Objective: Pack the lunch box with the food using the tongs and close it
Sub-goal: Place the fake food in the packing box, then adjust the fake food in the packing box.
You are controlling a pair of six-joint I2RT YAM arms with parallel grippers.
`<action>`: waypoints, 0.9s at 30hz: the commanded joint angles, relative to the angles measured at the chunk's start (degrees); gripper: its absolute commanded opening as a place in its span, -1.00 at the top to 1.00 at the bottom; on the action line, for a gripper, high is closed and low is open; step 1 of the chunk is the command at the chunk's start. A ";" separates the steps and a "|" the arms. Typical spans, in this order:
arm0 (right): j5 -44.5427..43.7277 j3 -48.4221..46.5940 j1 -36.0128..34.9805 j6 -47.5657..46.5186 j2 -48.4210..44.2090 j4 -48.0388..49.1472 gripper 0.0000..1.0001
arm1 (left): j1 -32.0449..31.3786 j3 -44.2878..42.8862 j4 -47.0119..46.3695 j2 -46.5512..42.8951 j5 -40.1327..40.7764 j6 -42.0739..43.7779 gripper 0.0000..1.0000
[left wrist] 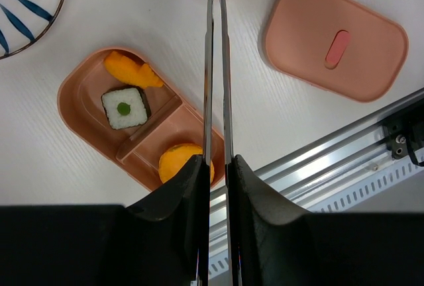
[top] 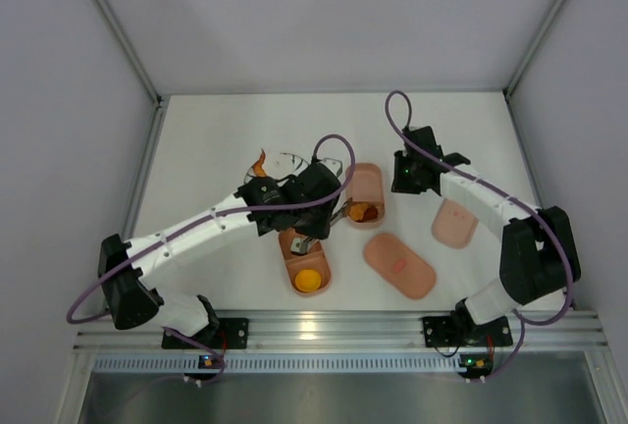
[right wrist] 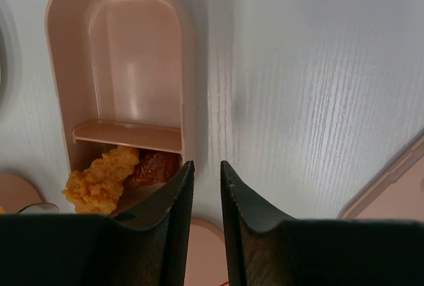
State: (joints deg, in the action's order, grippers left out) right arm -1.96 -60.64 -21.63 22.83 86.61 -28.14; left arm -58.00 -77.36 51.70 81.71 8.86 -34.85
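From above, two salmon-pink oblong plastic trays: the near tray (top: 290,265) holds a round orange piece (top: 308,281), the far tray (top: 366,179) lies just beyond.

Left wrist: the left gripper (left wrist: 217,161) is clamped on slim silvery metal tongs (left wrist: 213,67), their tips at the far tray.

Right wrist: the right gripper (right wrist: 205,165) is slightly apart, holding nothing. A golden fried piece (right wrist: 99,180) and a brown piece (right wrist: 154,167) share one far-tray compartment.

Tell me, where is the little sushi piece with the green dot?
In the left wrist view, the sushi piece lies in a pink tray, sharing its compartment with an orange piece, left of the tongs.
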 commanded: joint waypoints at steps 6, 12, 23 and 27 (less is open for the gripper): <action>-1.65 -1.85 -0.78 0.72 3.56 5.02 0.56 | -0.98 0.81 0.59 -1.82 0.19 -0.74 0.56; -1.56 -2.02 -0.78 0.64 5.67 5.73 0.56 | -1.07 0.37 -0.90 0.11 -0.51 -0.04 0.56; -0.42 -1.50 -0.78 0.46 7.08 6.43 0.56 | -0.98 -1.21 -2.57 4.16 -0.43 1.01 0.56; 0.37 -1.50 -0.87 0.37 7.26 6.61 0.56 | -0.98 -2.00 -2.75 4.60 -0.16 1.36 0.56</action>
State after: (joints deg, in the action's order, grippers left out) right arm -2.42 -60.75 -21.63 23.14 93.45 -25.71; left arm -58.81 -76.84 50.98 85.95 8.40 -34.30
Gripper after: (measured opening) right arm 0.220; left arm 0.282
